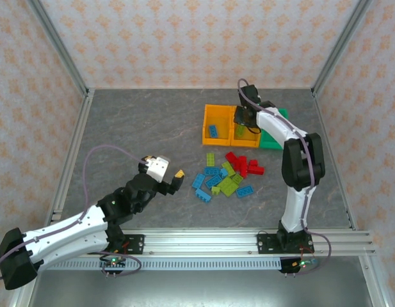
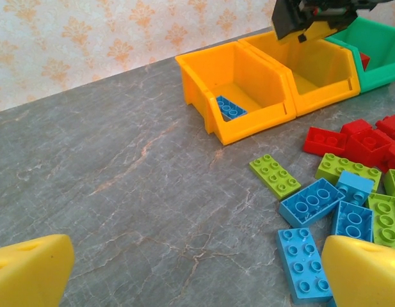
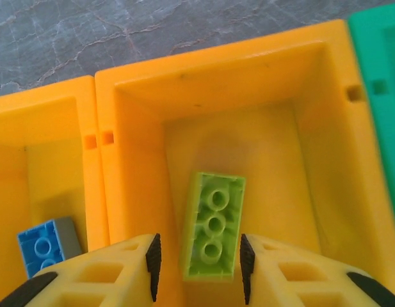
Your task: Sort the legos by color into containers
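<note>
Loose legos (image 1: 226, 176) in blue, lime green and red lie in a pile right of the table's middle. Three containers stand in a row behind them: an orange bin (image 1: 213, 115), a second orange bin (image 1: 253, 139) and a green bin (image 1: 274, 137). My right gripper (image 3: 197, 262) hangs open over the second orange bin (image 3: 267, 147). An upside-down lime brick (image 3: 213, 224) lies in the bin below its jaws. One blue brick (image 3: 43, 246) lies in the first orange bin (image 3: 31, 128). My left gripper (image 2: 197, 275) is open over bare table, left of the pile.
In the left wrist view a blue brick (image 2: 304, 262) lies just inside my right-hand finger (image 2: 367, 272), with more blue, lime (image 2: 276, 174) and red (image 2: 351, 141) bricks beyond. A metal frame and patterned walls enclose the table. Bare table (image 1: 139, 128) spreads to the left.
</note>
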`<action>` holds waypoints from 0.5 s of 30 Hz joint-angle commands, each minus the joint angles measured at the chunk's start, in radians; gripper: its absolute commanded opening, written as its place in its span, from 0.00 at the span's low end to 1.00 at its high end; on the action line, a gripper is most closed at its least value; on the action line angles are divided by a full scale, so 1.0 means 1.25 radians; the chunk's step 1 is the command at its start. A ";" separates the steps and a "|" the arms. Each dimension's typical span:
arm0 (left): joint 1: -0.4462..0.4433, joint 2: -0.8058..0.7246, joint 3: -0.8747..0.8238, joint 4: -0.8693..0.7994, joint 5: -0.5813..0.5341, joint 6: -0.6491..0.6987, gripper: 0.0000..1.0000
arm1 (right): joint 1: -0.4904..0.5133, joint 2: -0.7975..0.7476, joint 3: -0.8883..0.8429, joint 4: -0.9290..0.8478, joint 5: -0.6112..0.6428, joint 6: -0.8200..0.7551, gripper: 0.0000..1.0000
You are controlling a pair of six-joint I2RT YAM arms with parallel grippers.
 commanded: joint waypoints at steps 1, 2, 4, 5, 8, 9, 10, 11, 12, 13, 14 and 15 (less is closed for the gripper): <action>0.002 0.013 -0.006 0.025 0.007 0.012 1.00 | 0.000 -0.146 -0.078 -0.008 0.031 0.049 0.40; 0.002 0.018 -0.003 0.024 0.008 0.012 1.00 | 0.000 -0.191 -0.123 -0.005 0.026 0.071 0.40; 0.002 0.021 0.001 0.019 0.010 0.007 1.00 | 0.000 -0.295 -0.237 0.016 0.026 0.122 0.42; 0.002 0.023 0.003 0.018 0.012 0.007 1.00 | 0.000 -0.342 -0.298 0.030 0.031 0.145 0.45; 0.002 0.020 0.002 0.020 0.019 0.004 1.00 | 0.000 -0.475 -0.472 0.048 0.071 0.204 0.57; 0.002 0.021 0.000 0.025 0.020 0.002 1.00 | -0.001 -0.501 -0.514 0.046 0.073 0.208 0.59; 0.002 0.023 -0.003 0.031 0.021 0.001 1.00 | 0.000 -0.520 -0.547 0.043 0.068 0.203 0.60; 0.002 0.027 -0.005 0.036 0.021 0.001 1.00 | 0.000 -0.526 -0.572 0.043 0.060 0.197 0.62; 0.002 0.032 -0.005 0.038 0.021 -0.002 1.00 | -0.001 -0.527 -0.594 0.043 0.047 0.186 0.63; 0.002 0.039 -0.004 0.042 0.022 -0.001 1.00 | 0.000 -0.519 -0.607 0.041 0.028 0.177 0.67; 0.002 0.047 -0.003 0.042 0.025 -0.002 1.00 | 0.000 -0.509 -0.615 0.042 0.007 0.167 0.70; 0.002 0.056 -0.001 0.043 0.026 -0.002 1.00 | 0.000 -0.495 -0.620 0.046 -0.017 0.157 0.71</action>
